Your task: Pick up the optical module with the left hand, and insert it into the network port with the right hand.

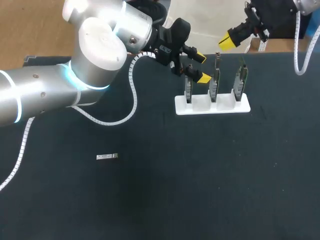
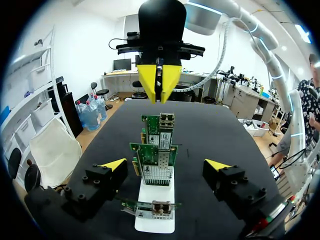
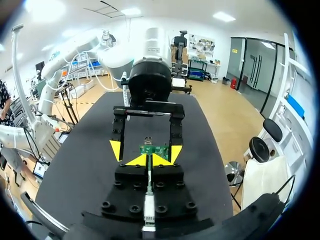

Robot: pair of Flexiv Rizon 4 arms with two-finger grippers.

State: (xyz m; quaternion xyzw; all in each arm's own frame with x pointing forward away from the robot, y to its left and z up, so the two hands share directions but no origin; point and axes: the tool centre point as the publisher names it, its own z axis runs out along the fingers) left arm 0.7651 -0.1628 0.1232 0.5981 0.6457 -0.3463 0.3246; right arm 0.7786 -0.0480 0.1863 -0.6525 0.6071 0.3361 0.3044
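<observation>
While optical module (image 1: 106, 157) lies flat on table (image 1: 200, 190), lower left of centre in head view, another is already picked up. Left gripper (image 1: 202, 67) wide open, empty, beside card rack (image 1: 212, 106) at upper centre, well apart from module. Next move: bring module in right jaws to a card's port. Right gripper (image 1: 226, 43), upper right, closed, holding an optical module.

Open left gripper (image 1: 202, 67) opposite closed right gripper (image 1: 226, 43).

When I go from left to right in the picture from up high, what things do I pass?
optical module → left gripper → right gripper. The white stand with its cards stretches across under both grippers, so it has no clear place in the row.
</observation>
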